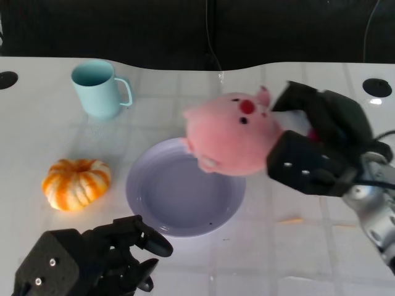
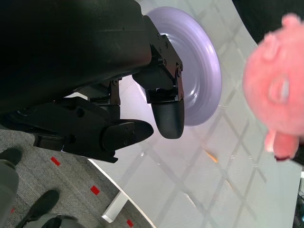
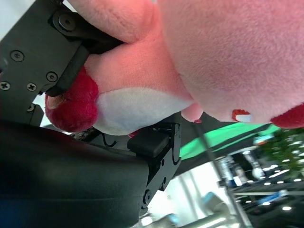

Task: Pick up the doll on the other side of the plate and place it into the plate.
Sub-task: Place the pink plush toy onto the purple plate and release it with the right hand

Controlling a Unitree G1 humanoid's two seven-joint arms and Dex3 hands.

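Note:
A pink plush pig doll (image 1: 233,132) hangs in the air over the far right rim of the lavender plate (image 1: 162,203). My right hand (image 1: 318,148) grips it from the right side. In the right wrist view the doll (image 3: 199,61) fills the frame, its pink, white and red body pressed between black fingers (image 3: 66,52). My left hand (image 1: 92,259) rests low at the near left, just in front of the plate, fingers curled with nothing in them. The left wrist view shows the plate (image 2: 204,61) beyond the left hand (image 2: 142,104), and the doll (image 2: 278,90) to the right of it.
A light blue mug (image 1: 99,88) stands at the far left. An orange and white pumpkin toy (image 1: 76,183) lies left of the plate. A small orange scrap (image 1: 290,220) lies on the white table (image 1: 296,259) right of the plate. The table's far edge borders a dark background.

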